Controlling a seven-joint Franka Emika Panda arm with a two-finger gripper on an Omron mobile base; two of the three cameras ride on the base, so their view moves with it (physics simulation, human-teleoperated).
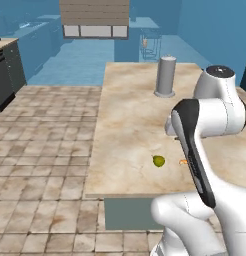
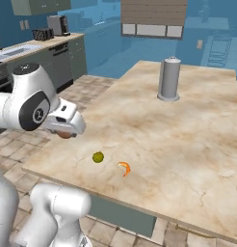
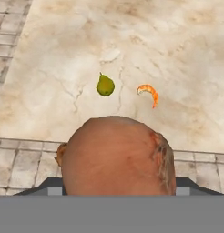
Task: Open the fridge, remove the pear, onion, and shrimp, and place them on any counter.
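Observation:
The onion (image 3: 116,157), a big reddish-brown ball, sits right in front of the hand camera. It also peeks out under the hand (image 2: 66,135). My gripper (image 2: 67,130) is shut on it, above the near left edge of the tan counter (image 2: 188,140). The fingertips show on either side of the onion. The yellow-green pear (image 3: 105,85) (image 1: 158,161) (image 2: 98,157) lies on the counter top. The small curved orange shrimp (image 3: 148,92) (image 1: 183,161) (image 2: 124,167) rests just to its right. The fridge is out of view.
A grey upright cylinder (image 1: 166,76) (image 2: 169,79) stands at the far middle of the counter. Tiled floor (image 1: 45,130) runs along the counter's left side. Dark cabinets with a worktop (image 2: 48,48) line the far left wall.

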